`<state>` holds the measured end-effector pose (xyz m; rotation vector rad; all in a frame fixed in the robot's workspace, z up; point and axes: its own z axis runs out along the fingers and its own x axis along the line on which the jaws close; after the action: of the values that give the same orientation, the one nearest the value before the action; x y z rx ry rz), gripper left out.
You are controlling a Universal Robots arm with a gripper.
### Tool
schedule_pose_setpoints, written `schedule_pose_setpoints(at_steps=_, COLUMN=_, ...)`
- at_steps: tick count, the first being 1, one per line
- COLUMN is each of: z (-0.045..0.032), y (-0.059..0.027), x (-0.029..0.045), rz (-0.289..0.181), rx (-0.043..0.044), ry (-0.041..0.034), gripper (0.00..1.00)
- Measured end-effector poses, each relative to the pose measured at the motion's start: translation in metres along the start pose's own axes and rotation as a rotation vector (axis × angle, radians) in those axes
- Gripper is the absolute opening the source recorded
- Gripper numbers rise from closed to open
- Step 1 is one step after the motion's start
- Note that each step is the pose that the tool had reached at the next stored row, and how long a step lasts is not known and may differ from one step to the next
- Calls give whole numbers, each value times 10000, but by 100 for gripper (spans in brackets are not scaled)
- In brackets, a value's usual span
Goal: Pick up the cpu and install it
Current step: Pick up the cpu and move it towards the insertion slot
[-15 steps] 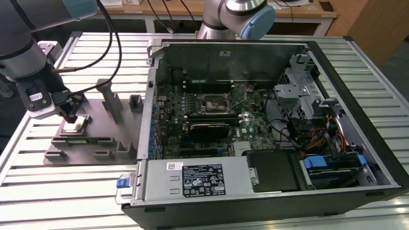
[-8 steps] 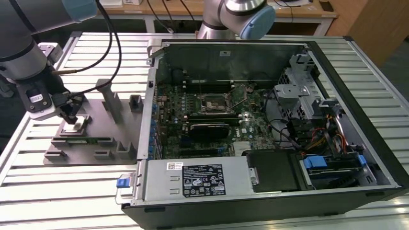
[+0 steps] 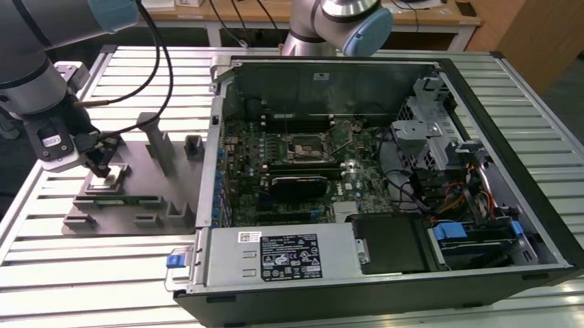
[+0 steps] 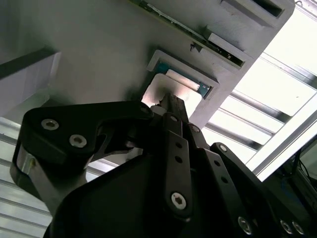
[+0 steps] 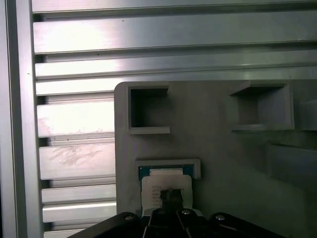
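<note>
The cpu (image 3: 108, 182) is a small silvery square lying flat in a recess of the grey holder tray (image 3: 137, 201), at the exterior view's left. My gripper (image 3: 102, 171) hangs straight down over it. In both wrist views the black fingers come together over the middle of the cpu's top plate (image 5: 153, 186), with the gripper (image 5: 171, 197) shut and its tips at or just above the metal. The plate (image 4: 156, 91) shows bright past the gripper (image 4: 168, 101). I cannot tell whether the tips touch it. The cpu rests level in its pocket.
The open computer case (image 3: 511, 205) lies to the exterior view's right of the tray, with the motherboard's square socket (image 3: 308, 147) near its middle. Upright posts (image 3: 157, 140) stand on the tray beside my arm. A second robot arm (image 3: 342, 20) rises behind the case. Slatted aluminium table (image 5: 74, 119) surrounds the tray.
</note>
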<state>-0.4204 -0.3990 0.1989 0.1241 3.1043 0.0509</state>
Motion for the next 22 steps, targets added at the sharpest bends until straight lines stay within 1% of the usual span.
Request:
schedule_pose_setpoints(at_steps=1, z=0, y=0, x=0, rz=0, rx=0, ry=0, gripper=11)
schedule_pose_setpoints(at_steps=2, z=1, y=0, x=0, rz=0, rx=-1, ry=-1, gripper=17)
schedule_pose_setpoints(at_steps=3, z=1, y=0, x=1, rz=0, rx=0, ry=0, gripper=17)
schedule_pose_setpoints(at_steps=4, z=1, y=0, x=1, rz=0, rx=0, ry=0, gripper=23)
schedule_pose_setpoints(at_steps=5, z=1, y=0, x=1, rz=0, rx=0, ry=0, gripper=23)
schedule_pose_setpoints(at_steps=7, z=2, y=0, x=2, rz=0, rx=0, ry=-1, gripper=35)
schedule_pose_setpoints(at_steps=8, z=2, y=0, x=2, rz=0, rx=-1, ry=-1, gripper=35)
schedule_pose_setpoints(at_steps=10, z=2, y=0, x=2, rz=0, rx=0, ry=0, gripper=47)
schedule_pose_setpoints(at_steps=11, z=2, y=0, x=3, rz=0, rx=0, ry=0, gripper=47)
schedule_pose_setpoints(at_steps=13, z=3, y=0, x=3, rz=0, rx=0, ry=0, gripper=58)
schedule_pose_setpoints(at_steps=14, z=3, y=0, x=3, rz=0, rx=-1, ry=-1, gripper=58)
schedule_pose_setpoints(at_steps=16, z=3, y=-1, x=4, rz=0, rx=0, ry=0, gripper=71)
schedule_pose_setpoints(at_steps=18, z=3, y=0, x=4, rz=0, rx=4, ry=0, gripper=71)
schedule_pose_setpoints(at_steps=19, z=4, y=0, x=5, rz=0, rx=23, ry=-3, gripper=71)
schedule_pose_setpoints(at_steps=20, z=5, y=0, x=5, rz=-1, rx=55, ry=-6, gripper=71)
schedule_pose_setpoints(at_steps=22, z=7, y=0, x=5, rz=-5, rx=163, ry=-15, gripper=71)
